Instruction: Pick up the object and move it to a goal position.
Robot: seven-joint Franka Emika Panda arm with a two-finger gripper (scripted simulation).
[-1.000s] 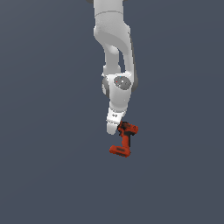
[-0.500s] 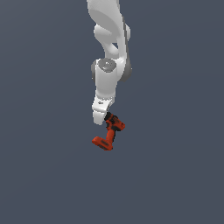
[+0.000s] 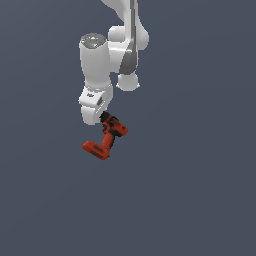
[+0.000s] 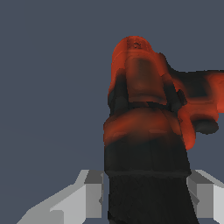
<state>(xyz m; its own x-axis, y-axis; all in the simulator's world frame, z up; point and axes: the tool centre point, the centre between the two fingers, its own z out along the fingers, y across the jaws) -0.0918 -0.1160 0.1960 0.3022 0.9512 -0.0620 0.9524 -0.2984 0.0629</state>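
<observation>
The white Panda arm (image 3: 107, 55) reaches down from the top of the exterior view, its wrist bent toward the cordless drill (image 3: 107, 136). The gripper (image 3: 104, 118) is clamped on the drill's black nose; in the wrist view its two pale fingers (image 4: 94, 192) press against either side of the dark nose. The red-orange drill hangs tilted just under the gripper, its flat red base (image 3: 94, 149) lowest, on the exterior view's left of the handle.
</observation>
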